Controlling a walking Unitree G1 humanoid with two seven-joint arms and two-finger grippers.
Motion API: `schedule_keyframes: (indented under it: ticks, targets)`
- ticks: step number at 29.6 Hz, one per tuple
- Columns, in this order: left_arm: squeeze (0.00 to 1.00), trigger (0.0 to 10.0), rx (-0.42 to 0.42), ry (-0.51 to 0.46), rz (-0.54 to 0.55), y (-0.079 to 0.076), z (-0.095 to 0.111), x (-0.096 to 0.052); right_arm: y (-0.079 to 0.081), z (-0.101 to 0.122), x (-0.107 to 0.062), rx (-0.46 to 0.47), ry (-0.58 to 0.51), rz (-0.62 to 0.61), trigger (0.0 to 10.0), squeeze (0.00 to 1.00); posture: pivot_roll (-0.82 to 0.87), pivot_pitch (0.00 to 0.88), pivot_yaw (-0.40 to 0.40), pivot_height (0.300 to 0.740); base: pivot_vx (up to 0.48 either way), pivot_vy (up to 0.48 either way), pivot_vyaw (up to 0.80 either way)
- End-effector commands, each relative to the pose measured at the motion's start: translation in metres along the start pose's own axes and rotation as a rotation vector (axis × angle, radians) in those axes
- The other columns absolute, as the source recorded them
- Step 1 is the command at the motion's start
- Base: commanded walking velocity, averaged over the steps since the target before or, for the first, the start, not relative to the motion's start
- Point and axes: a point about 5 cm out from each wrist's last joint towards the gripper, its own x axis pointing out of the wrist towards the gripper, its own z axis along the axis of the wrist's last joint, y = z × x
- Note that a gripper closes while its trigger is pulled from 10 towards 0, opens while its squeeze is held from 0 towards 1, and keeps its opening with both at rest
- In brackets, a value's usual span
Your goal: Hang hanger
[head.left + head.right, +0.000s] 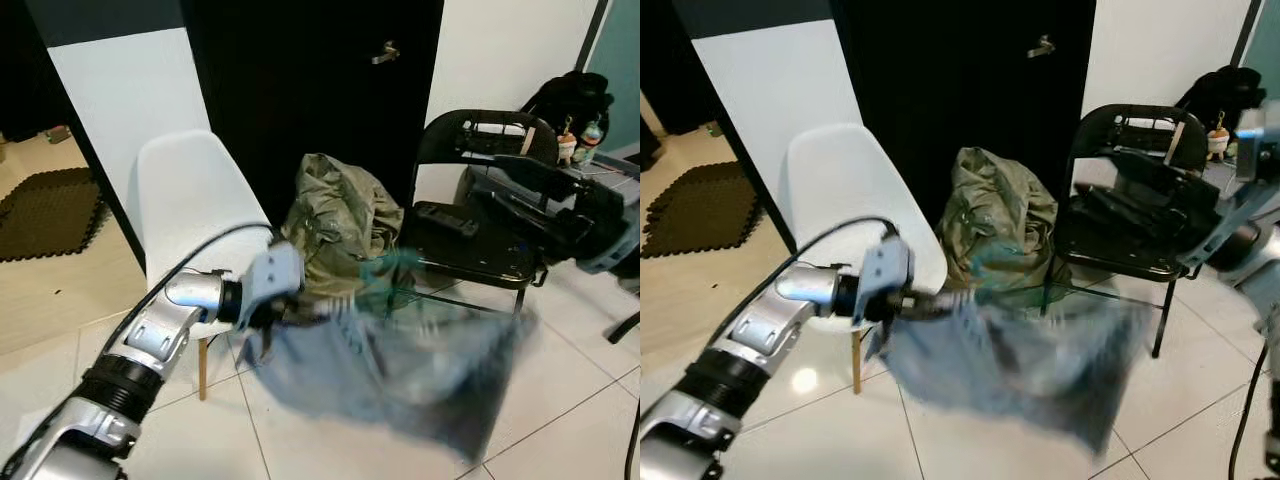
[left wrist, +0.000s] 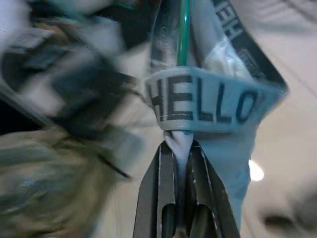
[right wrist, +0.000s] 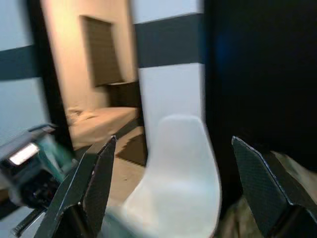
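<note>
- Closest in, the left arm reaches out over the tiled floor, and the left pincer is clenched on a bunched bit of pale fabric. In the left wrist view the two black fingers pinch that white cloth tight between them.
- That fabric belongs to a blue-grey garment hanging from the pincer, spread out sideways above the floor and badly motion-blurred. The wrist view shows a band on it printed "HELLO" just past the fingertips.
- The hanger is green and runs through the garment. You can catch a teal smear of it at the top edge of the cloth in the head views, and a green bar going straight up behind the HELLO band in the wrist view. So it's in the air with the garment, between the two chairs.
- Just behind the left arm is a white chair.
- Next to it sits an olive-green bag, slumped on the floor against the dark door.
- A black chair stands to the right of the bag.
- The right arm is up on the right side, over by the black chair. The right pincer is released, with its fingers wide apart in the right wrist view.
- Farthest back is a black door with a lever handle.
</note>
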Motion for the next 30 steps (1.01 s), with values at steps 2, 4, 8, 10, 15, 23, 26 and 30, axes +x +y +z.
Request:
schedule_keyframes:
  ticks: [2, 4, 8, 10, 15, 23, 26, 30]
  targets:
    - [0.0, 10.0, -0.075, -0.096, 0.302, 0.017, 0.002, -0.002, -0.006, 0.005, -0.001, -0.03, -0.066, -0.156, 10.0, 0.0, -0.07, 0.002, 0.071, 0.74, 0.0, 0.0, 0.0]
    - [0.0, 10.0, -0.223, -0.17, 0.564, 0.021, -0.006, -0.002, -0.014, 0.022, -0.001, 0.003, -0.228, -0.265, 10.0, 0.0, -0.08, 0.002, 0.068, 0.74, 0.0, 0.0, 0.0]
    - [0.0, 10.0, -0.302, -0.194, 0.703, 0.019, -0.012, -0.005, -0.017, 0.033, -0.001, 0.045, -0.347, -0.304, 10.0, 0.0, -0.08, 0.002, 0.067, 0.74, 0.0, 0.0, 0.0]
    - [0.0, 10.0, -0.332, -0.215, 0.779, 0.019, -0.015, -0.008, -0.015, 0.036, 0.001, 0.066, -0.381, -0.302, 10.0, 0.0, -0.08, 0.003, 0.064, 0.74, 0.0, 0.0, 0.0]
    - [0.0, 10.0, -0.417, -0.315, 0.942, 0.012, -0.02, -0.016, -0.004, 0.023, 0.013, 0.11, -0.364, -0.28, 10.0, 0.0, -0.08, 0.004, 0.057, 0.74, 0.0, 0.0, 0.0]
    - [0.0, 10.0, -0.403, -0.463, 0.886, -0.02, -0.002, 0.008, 0.01, -0.001, 0.035, 0.184, -0.319, -0.284, 10.0, 0.0, -0.08, 0.004, 0.043, 0.74, 0.0, 0.0, 0.0]
    - [0.0, 10.0, -0.389, -0.473, 0.86, -0.022, 0.002, 0.01, 0.011, -0.006, 0.039, 0.191, -0.301, -0.29, 10.0, 0.0, -0.08, 0.002, 0.039, 0.74, 0.0, 0.0, 0.0]
    - [0.0, 10.0, -0.359, -0.482, 0.808, -0.025, 0.008, 0.013, 0.011, -0.014, 0.042, 0.218, -0.278, -0.303, 10.0, 0.0, -0.08, 0.0, 0.037, 0.74, 0.0, 0.0, 0.0]
